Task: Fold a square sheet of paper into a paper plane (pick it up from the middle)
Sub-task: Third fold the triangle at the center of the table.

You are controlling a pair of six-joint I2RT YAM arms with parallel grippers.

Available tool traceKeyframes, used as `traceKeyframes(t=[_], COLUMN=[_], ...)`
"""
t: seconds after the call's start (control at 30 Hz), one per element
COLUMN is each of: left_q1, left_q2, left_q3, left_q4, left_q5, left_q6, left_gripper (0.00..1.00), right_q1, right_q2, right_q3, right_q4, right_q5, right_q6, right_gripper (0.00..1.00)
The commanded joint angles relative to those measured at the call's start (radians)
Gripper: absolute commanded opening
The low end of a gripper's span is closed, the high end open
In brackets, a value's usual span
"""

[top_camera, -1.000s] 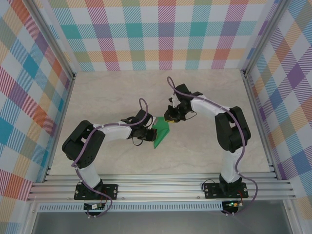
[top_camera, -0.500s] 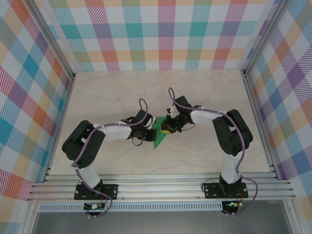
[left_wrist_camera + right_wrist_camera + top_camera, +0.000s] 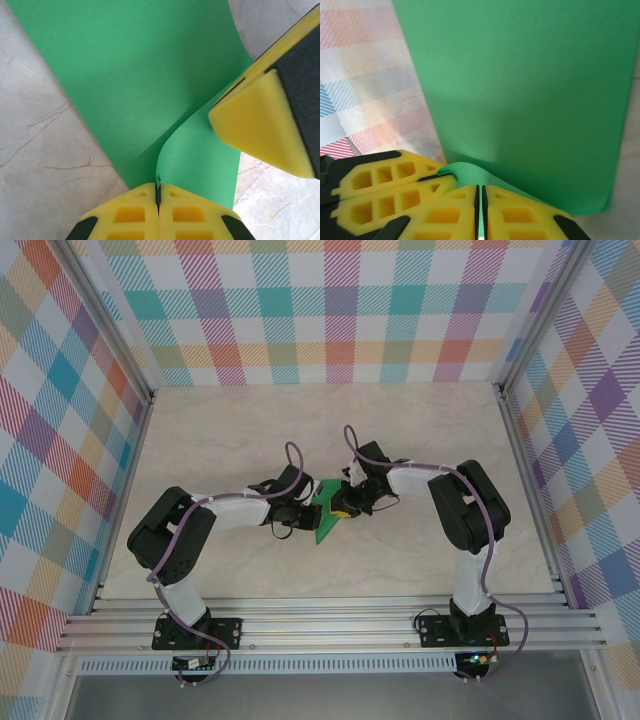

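Note:
The square sheet of paper (image 3: 325, 526) is bright green, folded over and pointed toward the near edge, held just above the table's middle. My left gripper (image 3: 306, 510) is shut on its left side. In the left wrist view the left gripper (image 3: 158, 194) pinches a curled fold of the paper (image 3: 140, 75), and a yellow finger (image 3: 260, 125) of the right gripper comes in from the right. My right gripper (image 3: 343, 505) is shut on the sheet's right side. In the right wrist view a green sliver of the paper (image 3: 530, 75) sits between the right gripper (image 3: 480, 196) pads, with the left gripper's fingers (image 3: 390, 187) close beside.
The beige marble table (image 3: 250, 430) is bare around the two arms. Plaid walls stand behind and on both sides, with metal posts (image 3: 507, 420) at the corners. An aluminium rail (image 3: 330, 625) runs along the near edge.
My right gripper came down and toward the near edge from above the paper's upper right corner and shut on the sheet. The left gripper kept its hold and stayed in place.

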Motion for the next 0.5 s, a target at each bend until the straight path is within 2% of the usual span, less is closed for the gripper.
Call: traceKeyframes(t=[0.0, 0.23, 0.47], left_q1=[0.016, 0.016, 0.016], left_q2=[0.023, 0.019, 0.022], left_q3=[0.008, 0.001, 0.002], left_q4=[-0.020, -0.024, -0.027], left_q5=[0.005, -0.015, -0.014], left_q6=[0.010, 0.010, 0.010], left_gripper=[0.03, 0.02, 0.02], right_q1=[0.006, 0.006, -0.014], right_q2=[0.026, 0.046, -0.045], right_q3=[-0.008, 0.007, -0.004], right_q4=[-0.012, -0.053, -0.023], right_q5=[0.028, 0.077, 0.047], right_q6=[-0.030, -0.051, -0.038], right_gripper=[0.13, 0.13, 0.14])
